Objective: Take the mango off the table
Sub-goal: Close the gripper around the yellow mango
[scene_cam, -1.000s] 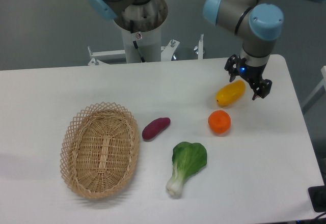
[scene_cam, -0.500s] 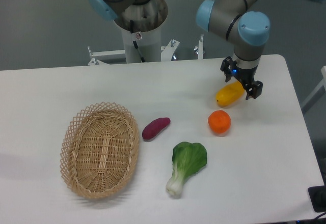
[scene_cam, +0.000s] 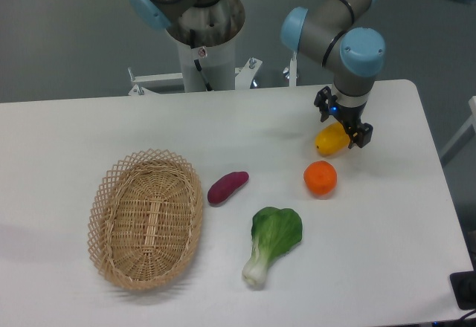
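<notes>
Open-jawed, the gripper [scene_cam: 343, 122] hangs over the mango's [scene_cam: 329, 141] upper right end, one finger on either side, gripping nothing. That mango lies near the table's [scene_cam: 401, 215] far right edge, the orange [scene_cam: 320, 178] just below it.

Wicker basket [scene_cam: 146, 219], purple sweet potato [scene_cam: 227, 187], orange [scene_cam: 320, 178], bok choy [scene_cam: 272, 239].
</notes>
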Robot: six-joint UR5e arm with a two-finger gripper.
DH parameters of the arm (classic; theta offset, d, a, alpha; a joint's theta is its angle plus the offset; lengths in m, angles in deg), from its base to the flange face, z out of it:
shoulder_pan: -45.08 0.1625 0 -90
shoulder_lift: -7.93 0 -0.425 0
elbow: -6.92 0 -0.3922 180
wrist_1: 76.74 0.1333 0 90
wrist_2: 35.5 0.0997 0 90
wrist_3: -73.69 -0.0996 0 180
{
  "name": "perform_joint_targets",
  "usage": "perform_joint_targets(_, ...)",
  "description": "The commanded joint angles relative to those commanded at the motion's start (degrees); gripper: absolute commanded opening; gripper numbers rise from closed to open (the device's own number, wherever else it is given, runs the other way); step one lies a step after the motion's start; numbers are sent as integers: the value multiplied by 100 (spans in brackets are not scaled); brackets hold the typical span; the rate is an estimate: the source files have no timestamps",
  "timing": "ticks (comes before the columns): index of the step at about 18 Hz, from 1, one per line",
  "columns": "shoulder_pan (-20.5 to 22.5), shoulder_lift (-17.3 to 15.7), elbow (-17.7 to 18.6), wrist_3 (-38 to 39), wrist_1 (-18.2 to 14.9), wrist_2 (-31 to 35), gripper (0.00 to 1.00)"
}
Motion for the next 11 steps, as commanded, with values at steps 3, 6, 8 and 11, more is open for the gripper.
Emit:
perform_joint_targets(3,-9,0,52,9,17,113,100)
perform_joint_targets(6,-79,9,70,140,88,281,100)
perform_joint_targets(8,-79,9,62,149,114,281,90)
perform_joint_targets(11,-88,17,70,298,167,273,71)
